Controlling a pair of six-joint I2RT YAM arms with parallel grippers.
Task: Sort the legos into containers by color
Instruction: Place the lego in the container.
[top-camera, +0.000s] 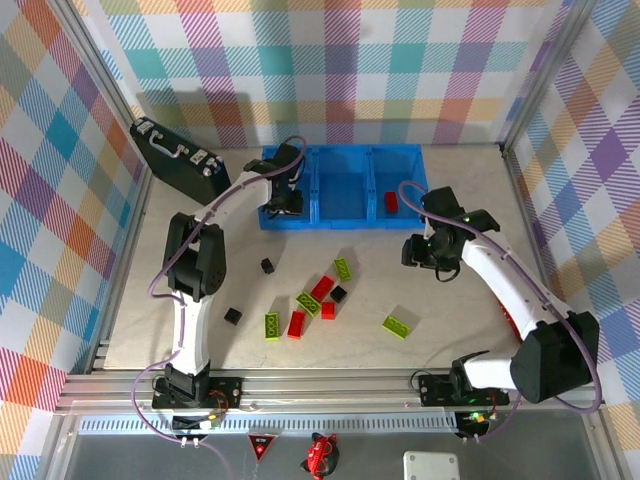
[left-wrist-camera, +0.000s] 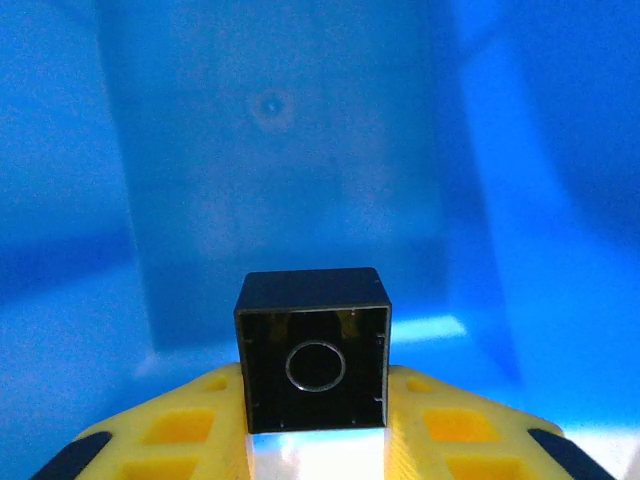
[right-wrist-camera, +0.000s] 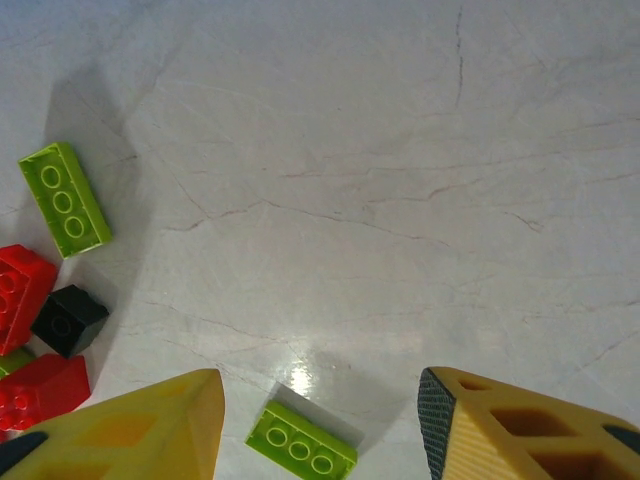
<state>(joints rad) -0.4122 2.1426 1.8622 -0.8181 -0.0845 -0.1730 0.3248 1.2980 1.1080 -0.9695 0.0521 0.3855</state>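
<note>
My left gripper (top-camera: 285, 200) hangs over the left compartment of the blue tray (top-camera: 318, 222), shut on a small black lego (left-wrist-camera: 313, 365) whose hollow underside faces the camera, with the blue floor (left-wrist-camera: 270, 180) behind it. One red lego (top-camera: 391, 202) lies in the right compartment. My right gripper (top-camera: 420, 250) hovers open above the table. A lime-green lego (right-wrist-camera: 300, 445) lies below its spread fingers (right-wrist-camera: 170, 420). More red, green and black legos are scattered mid-table, among them a green one (top-camera: 342, 268), a red one (top-camera: 322, 288) and a black one (top-camera: 267, 265).
A black briefcase-like case (top-camera: 180, 158) leans at the back left beside the tray. Another lone black lego (top-camera: 233, 316) sits near the left arm. A green lego (right-wrist-camera: 65, 197), a black one (right-wrist-camera: 68, 320) and red ones (right-wrist-camera: 20, 295) lie left of the right gripper.
</note>
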